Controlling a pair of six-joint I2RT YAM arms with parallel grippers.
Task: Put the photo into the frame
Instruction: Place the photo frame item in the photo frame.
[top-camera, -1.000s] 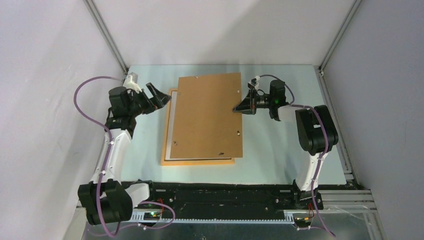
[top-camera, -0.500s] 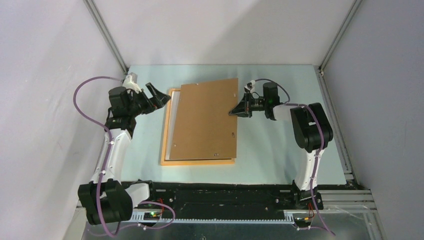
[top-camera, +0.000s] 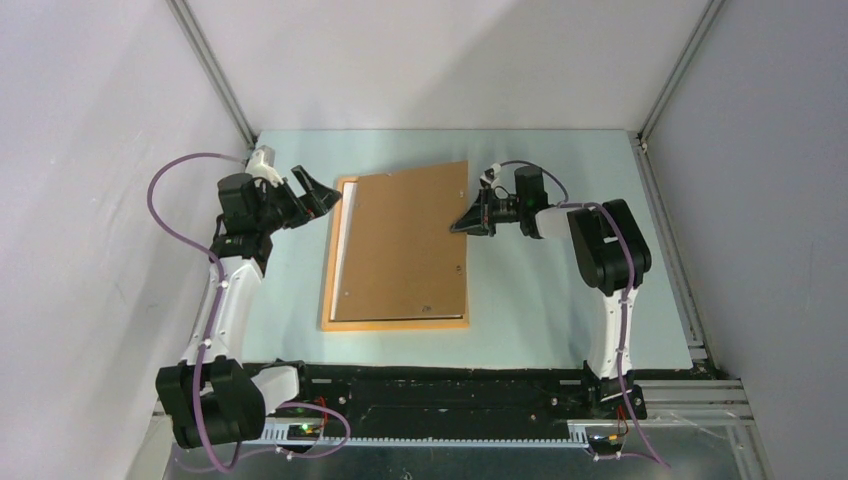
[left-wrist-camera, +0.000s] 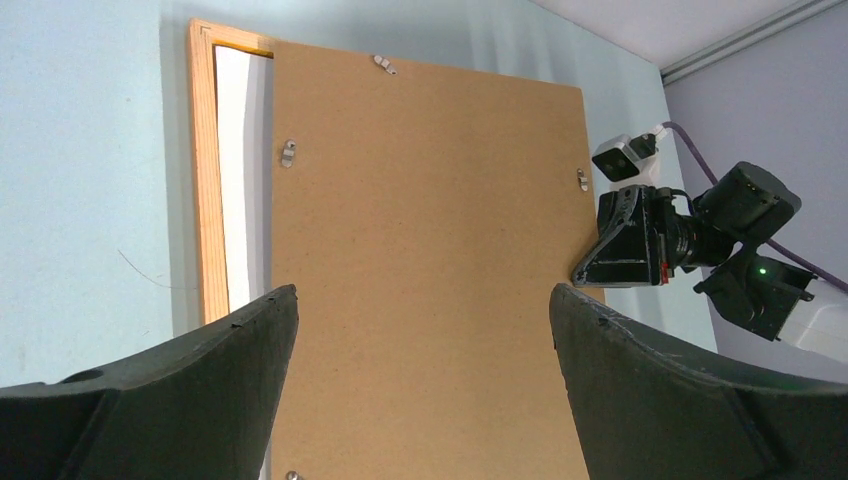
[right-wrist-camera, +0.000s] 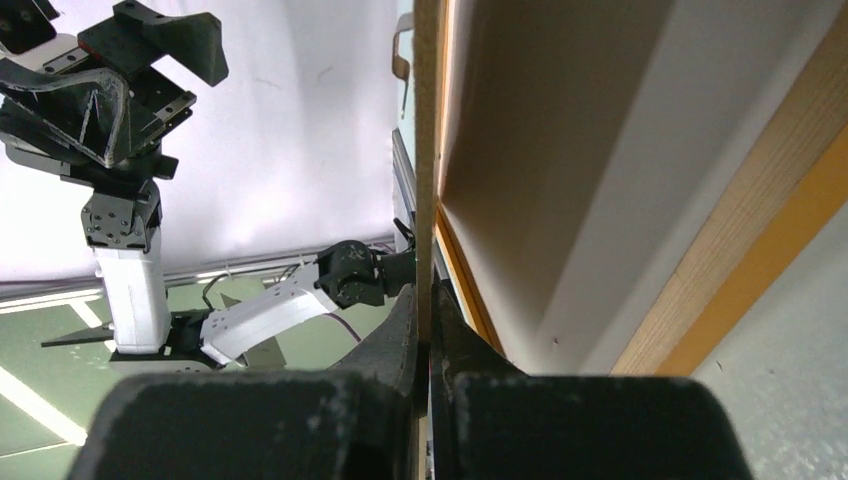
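The light-orange wooden frame (top-camera: 395, 322) lies flat on the table. A plain brown backing board (top-camera: 400, 245) covers most of it, its right edge lifted. My right gripper (top-camera: 462, 225) is shut on that right edge; the right wrist view shows the board's edge (right-wrist-camera: 425, 150) pinched between the fingers above the frame's rail (right-wrist-camera: 760, 230). A white strip (top-camera: 343, 245) shows inside the frame's left side, also in the left wrist view (left-wrist-camera: 240, 180); I take it for the photo, printed side hidden. My left gripper (top-camera: 320, 195) is open and empty, just off the frame's far-left corner.
The table is pale blue-green (top-camera: 560, 300), walled by white panels on three sides. Small metal clips (left-wrist-camera: 289, 152) sit on the board's top face. The black base rail (top-camera: 440, 385) runs along the near edge.
My right gripper has moved left holding the board, which has slid left and tilted over the frame, now covering more of the white strip. The left arm has not moved.
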